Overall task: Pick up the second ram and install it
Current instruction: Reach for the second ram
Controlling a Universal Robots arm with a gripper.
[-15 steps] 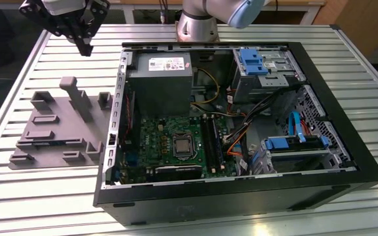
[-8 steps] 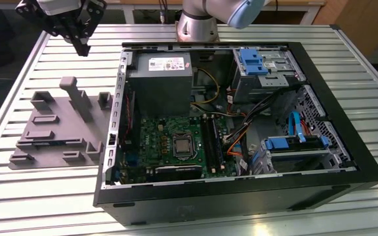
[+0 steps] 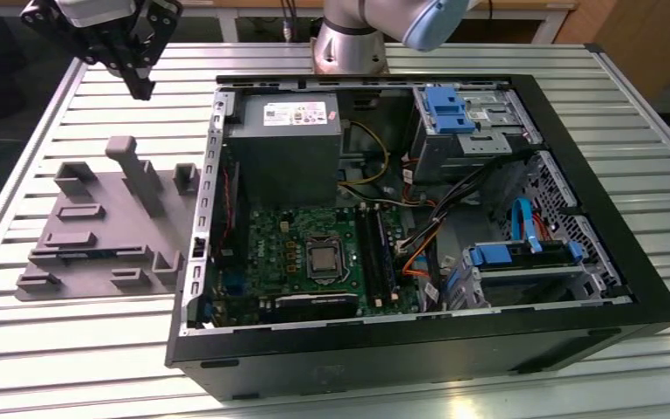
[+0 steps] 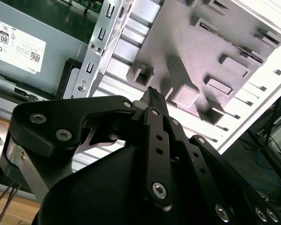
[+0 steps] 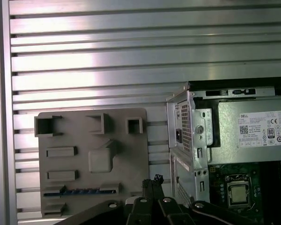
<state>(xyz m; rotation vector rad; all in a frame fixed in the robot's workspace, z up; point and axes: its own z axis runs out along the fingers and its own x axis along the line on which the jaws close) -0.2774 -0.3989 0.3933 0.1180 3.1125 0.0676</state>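
Slatted metal makes up the table (image 3: 79, 349) under your work. An open computer case (image 3: 428, 358) stands on it, and a grey holding tray (image 3: 102, 209) lies just beside the case wall. Your gripper (image 3: 140, 85) hangs high above the tray, well apart from everything beneath it. The jaws are together, tip against tip, with nothing between them and nothing touching them. The second ram (image 5: 79, 191) is a thin blue-green stick standing on edge in a slot of the tray. That slot runs along the tray edge away from the tall posts. From the jaws the stick is well below and off to one side, not straight underneath. Its long axis runs along the table's slats, with one end pointing toward the case wall. Judging by the first wrist view, the two fingers (image 5: 145, 187) sit side by side along that same line. On that reading the jaws would part along the stick's length, not across its thin faces. The motherboard (image 3: 300, 236) inside the case lies below the jaws too, on the other side of them from the stick.
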